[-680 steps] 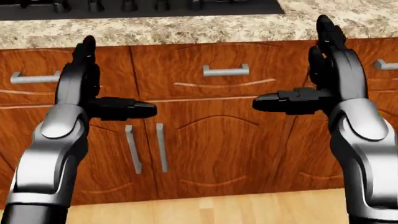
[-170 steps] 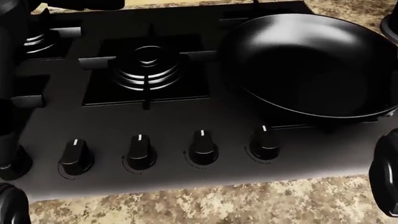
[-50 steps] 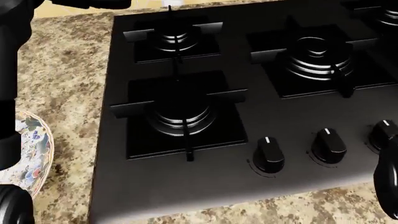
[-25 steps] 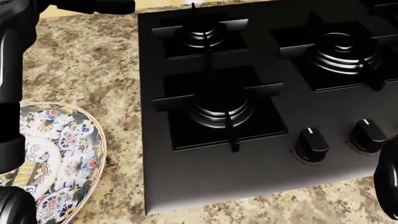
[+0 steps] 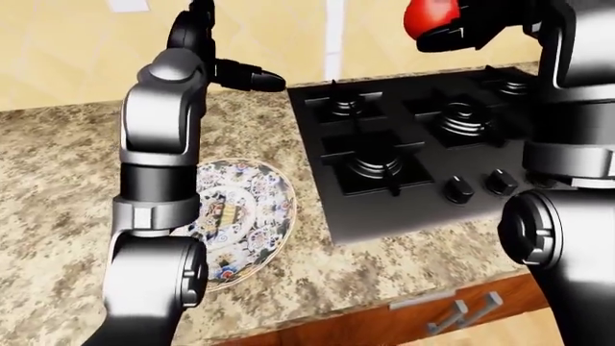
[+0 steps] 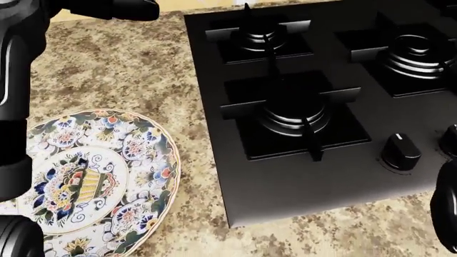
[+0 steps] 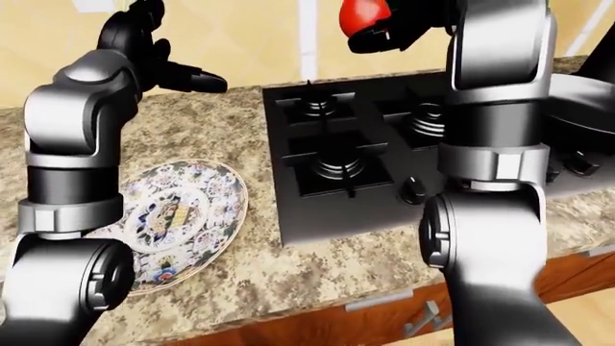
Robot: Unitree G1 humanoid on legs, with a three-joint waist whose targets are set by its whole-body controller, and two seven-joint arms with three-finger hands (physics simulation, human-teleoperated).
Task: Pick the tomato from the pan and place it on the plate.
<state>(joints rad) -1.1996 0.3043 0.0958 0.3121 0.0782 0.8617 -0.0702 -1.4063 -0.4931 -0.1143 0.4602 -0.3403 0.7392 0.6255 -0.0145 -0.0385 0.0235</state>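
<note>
While the black fingers [image 5: 452, 34] of the right hand [image 7: 389, 25] close round the red tomato [image 5: 427, 16], holding it high near the top of both eye views above the far burners, the left hand [image 5: 216, 61] stands raised with its fingers spread and nothing in them, one finger pointing toward the stove [image 6: 321, 107]. The tomato is thus already out of the pan, only whose dark rim [image 7: 582, 90] shows at the right edge of the right-eye view, and it is well apart from the patterned plate [image 6: 85, 176], which lies on the granite counter [image 6: 121, 69] just beside the stove's left edge. In my judgement the carry is the risky part: the tomato is round and only pinched by three fingers, so a quick swing across the burners could let it slip and roll off the stove or the counter; released from this height it would likely bounce off the shallow plate. The left arm also stands partly over the plate and could block the way down. Compared with half a second ago, the head view has shifted further left, so that more of the plate now shows and fewer knobs [image 6: 400, 152] remain in sight.
</note>
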